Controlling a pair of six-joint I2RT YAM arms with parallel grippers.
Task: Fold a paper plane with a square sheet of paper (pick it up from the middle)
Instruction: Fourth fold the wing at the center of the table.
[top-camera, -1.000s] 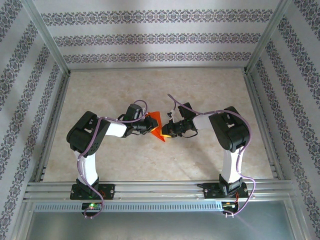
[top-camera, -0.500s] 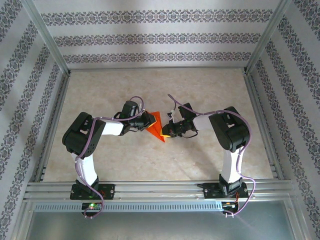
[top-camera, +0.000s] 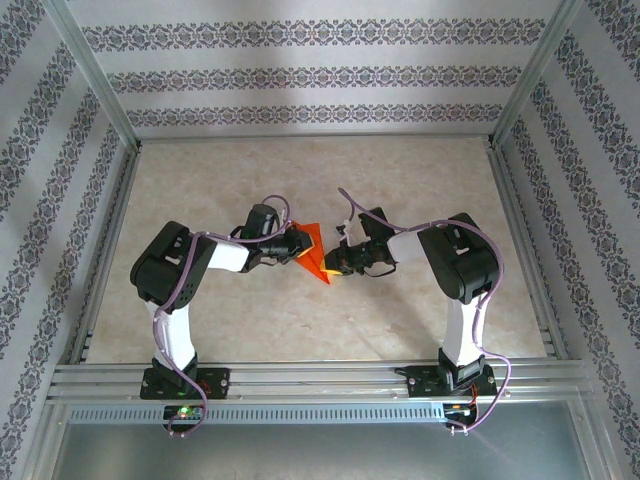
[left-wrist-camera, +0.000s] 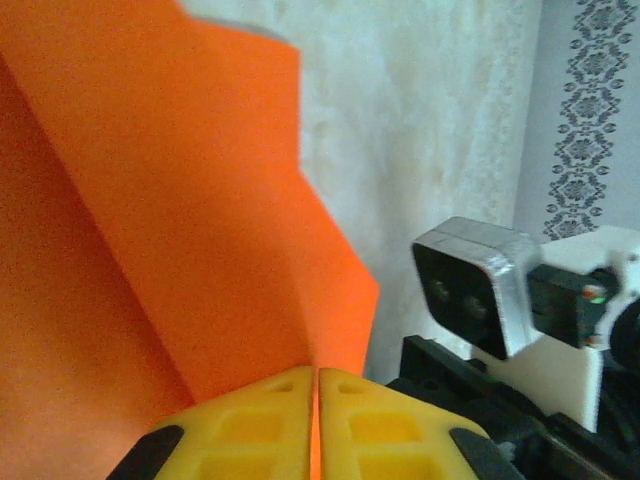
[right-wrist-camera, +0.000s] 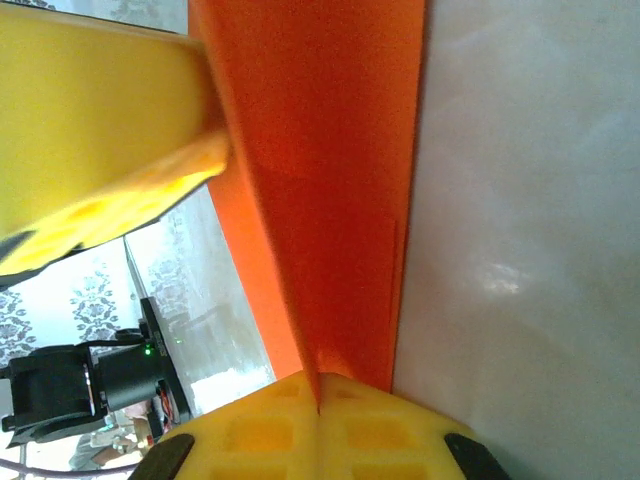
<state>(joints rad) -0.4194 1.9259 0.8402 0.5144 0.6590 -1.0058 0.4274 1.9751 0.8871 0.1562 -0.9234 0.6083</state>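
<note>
Paper: a thin, bright orange-red sheet of paper (top-camera: 313, 258), creased into a pointed, layered shape, hangs between the two claws near the middle of the workspace. I cannot tell whether its lower tip touches the bench.
Left claw: the left claw (left-wrist-camera: 318, 390) has its yellow pads pressed together. An orange edge of the paper rises out of the seam, and the folded flaps fan up and to the left from the grip.
Right claw: the right claw (right-wrist-camera: 318, 395) is pinched closed on a narrow part of the paper, with a crease running up from between its yellow pads.
Spacing: from above the claws face each other, close together, with the paper bridging them.
In the way: seen from the right wrist, a yellow finger (right-wrist-camera: 100, 130) of the left claw lies against the paper. Seen from the left wrist, the right arm's silver-and-black camera block (left-wrist-camera: 478, 285) sits just past the paper's edge.
Bench: a pale marbled bench (top-camera: 400, 180) lies beneath.
Surroundings: walls papered in purple floral stripes (top-camera: 320, 75) enclose the space. Aluminium rails (top-camera: 320, 378) run along the near edge and carry both arm bases.
</note>
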